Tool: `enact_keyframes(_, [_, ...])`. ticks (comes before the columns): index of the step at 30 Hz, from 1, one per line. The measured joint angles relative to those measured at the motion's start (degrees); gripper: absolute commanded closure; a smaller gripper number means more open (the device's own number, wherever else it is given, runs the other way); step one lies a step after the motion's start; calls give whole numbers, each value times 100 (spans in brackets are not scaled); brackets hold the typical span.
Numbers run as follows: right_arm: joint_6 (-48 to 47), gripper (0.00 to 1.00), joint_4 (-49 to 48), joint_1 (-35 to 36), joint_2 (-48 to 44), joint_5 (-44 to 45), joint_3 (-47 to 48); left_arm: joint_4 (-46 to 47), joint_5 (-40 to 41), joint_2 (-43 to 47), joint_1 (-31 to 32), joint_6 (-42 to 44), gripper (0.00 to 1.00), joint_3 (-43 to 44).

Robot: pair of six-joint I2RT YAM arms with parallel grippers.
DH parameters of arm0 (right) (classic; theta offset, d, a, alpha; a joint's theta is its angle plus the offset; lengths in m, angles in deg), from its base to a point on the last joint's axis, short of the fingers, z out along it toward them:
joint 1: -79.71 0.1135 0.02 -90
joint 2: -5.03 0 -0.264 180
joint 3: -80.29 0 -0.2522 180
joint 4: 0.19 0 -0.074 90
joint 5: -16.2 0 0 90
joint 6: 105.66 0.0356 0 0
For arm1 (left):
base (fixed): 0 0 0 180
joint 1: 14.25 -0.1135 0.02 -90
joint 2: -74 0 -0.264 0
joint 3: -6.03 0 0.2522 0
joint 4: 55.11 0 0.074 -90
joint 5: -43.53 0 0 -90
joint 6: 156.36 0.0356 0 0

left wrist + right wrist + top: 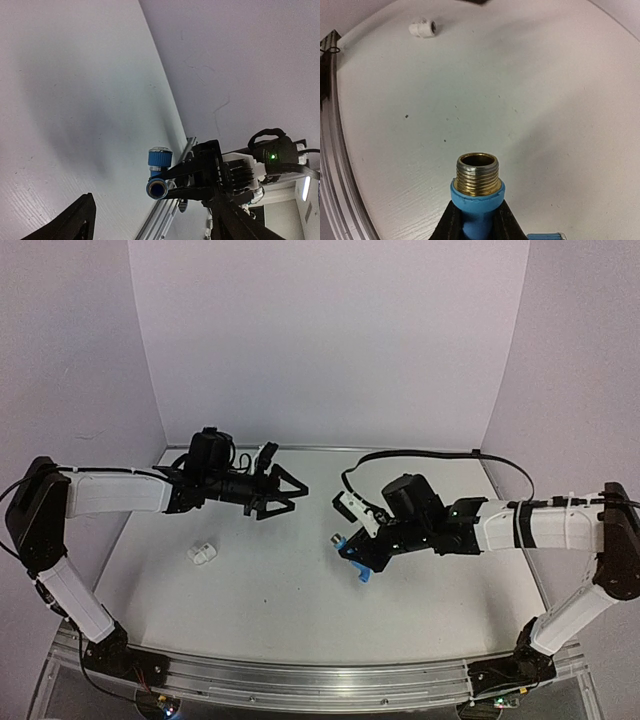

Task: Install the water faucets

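Observation:
The light-blue faucet [360, 571] hangs a little above the white table right of centre, with my right gripper [352, 548] shut on it. In the right wrist view its blue body [476, 200] sits pinched between the black fingers [446, 226], brass threaded end [477, 175] pointing away. The left wrist view shows the same faucet [159, 172] from the front, its ribbed blue knob on top. The small white fitting [201, 553] lies loose on the table to the left, also seen as a white fitting [422, 27] far from the right gripper. My left gripper [283, 491] hovers open and empty at the back centre.
An aluminium rail [300, 680] runs along the near table edge, seen again as the rail [327, 150] at the left of the right wrist view. White walls close the back and both sides. A black cable [430, 453] arches in the air from my right gripper back to its arm.

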Motion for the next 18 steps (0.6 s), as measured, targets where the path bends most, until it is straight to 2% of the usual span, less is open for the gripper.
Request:
enact_keyframes(2, [-275,100,-177,33,-142,-267,83,684,-514,-96,22,-391,28,-111])
enact_keyframes(6, [-483,100,-404,76,-144,-411,122,1231,-964,-192,192,-741,37,-153])
enact_keyframes(9, [-505,100,-555,92,-144,-409,120,1410,-1128,-223,330,-846,44,-186])
enact_keyframes(12, [-522,100,-708,103,-146,-396,120,1523,-1244,-238,459,-896,44,-267])
enact_keyframes(15, [-522,100,-737,109,-146,-389,120,1611,-1355,-437,621,-903,51,-267])
enact_keyframes(18, [-525,100,-654,116,-151,-354,118,1628,-1351,-584,671,-909,52,-267])
